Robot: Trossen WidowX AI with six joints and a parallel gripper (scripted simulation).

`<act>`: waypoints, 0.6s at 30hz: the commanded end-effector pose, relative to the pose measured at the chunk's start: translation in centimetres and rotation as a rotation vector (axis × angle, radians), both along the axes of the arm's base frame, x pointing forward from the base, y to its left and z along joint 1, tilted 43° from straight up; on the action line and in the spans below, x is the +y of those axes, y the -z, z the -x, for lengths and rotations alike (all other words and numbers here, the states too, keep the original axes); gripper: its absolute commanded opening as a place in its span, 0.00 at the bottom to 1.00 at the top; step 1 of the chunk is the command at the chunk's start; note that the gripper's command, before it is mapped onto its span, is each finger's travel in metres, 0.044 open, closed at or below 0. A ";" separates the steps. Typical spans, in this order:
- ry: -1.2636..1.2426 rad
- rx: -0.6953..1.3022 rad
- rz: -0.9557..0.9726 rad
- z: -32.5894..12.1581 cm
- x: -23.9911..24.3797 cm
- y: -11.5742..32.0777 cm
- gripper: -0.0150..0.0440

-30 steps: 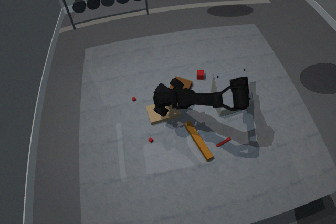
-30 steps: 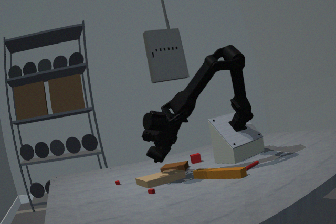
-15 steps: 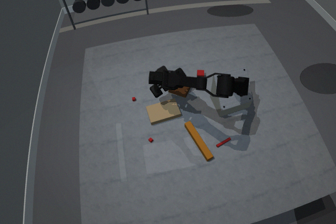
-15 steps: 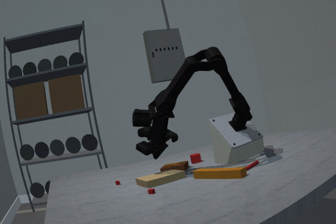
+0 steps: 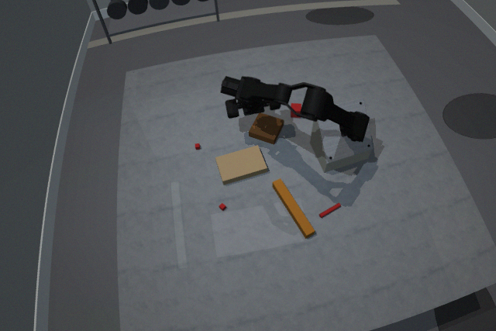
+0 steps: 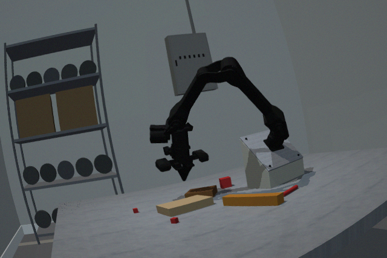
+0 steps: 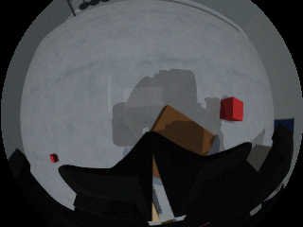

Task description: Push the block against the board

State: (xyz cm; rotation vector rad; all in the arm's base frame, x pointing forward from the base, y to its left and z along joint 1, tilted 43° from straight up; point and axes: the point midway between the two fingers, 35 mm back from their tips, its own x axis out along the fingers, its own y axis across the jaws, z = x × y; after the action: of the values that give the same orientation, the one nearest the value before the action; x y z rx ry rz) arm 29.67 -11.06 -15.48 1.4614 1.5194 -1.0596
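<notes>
The brown square block (image 5: 266, 128) (image 6: 206, 191) (image 7: 171, 118) lies flat, turned at an angle to the board. The pale tan board (image 5: 241, 164) (image 6: 187, 204) lies flat in front of it, with a narrow gap between them; they do not touch. My gripper (image 5: 253, 111) (image 6: 184, 179) (image 7: 151, 135) is shut and empty. It points down and hangs above the table, just behind the block in the top view, touching nothing. In the wrist view the fingers hide the block's near part and most of the board.
A red cube (image 5: 296, 110) (image 6: 225, 182) (image 7: 231, 109) lies right of the block. An orange bar (image 5: 293, 208) (image 6: 253, 199) and a red rod (image 5: 329, 210) (image 6: 290, 190) lie front right. Small red cubes lie left (image 5: 197, 146) and in front of the board (image 5: 222, 206). My base stands right.
</notes>
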 end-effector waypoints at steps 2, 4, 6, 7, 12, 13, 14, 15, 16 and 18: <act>0.125 0.067 -0.066 1.2 -1.2 1.1 0.25; 0.177 0.096 -0.095 1.8 -1.6 1.5 0.25; 0.229 0.125 -0.124 2.5 -2.1 2.0 0.25; 0.256 0.140 -0.139 2.8 -2.3 2.2 0.25; 0.387 0.212 -0.214 4.3 -3.1 3.3 0.25; 0.413 0.226 -0.230 4.6 -3.3 3.5 0.25; 0.439 0.240 -0.246 4.9 -3.4 3.6 0.25; 0.465 0.254 -0.261 5.2 -3.6 3.8 0.25; 0.491 0.269 -0.277 5.5 -3.7 4.0 0.25; 0.539 0.294 -0.307 6.1 -4.0 4.4 0.25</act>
State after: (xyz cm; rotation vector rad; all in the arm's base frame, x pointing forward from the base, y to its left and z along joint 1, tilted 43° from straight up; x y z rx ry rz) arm 24.22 -14.62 -19.41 1.9946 1.5797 -1.4069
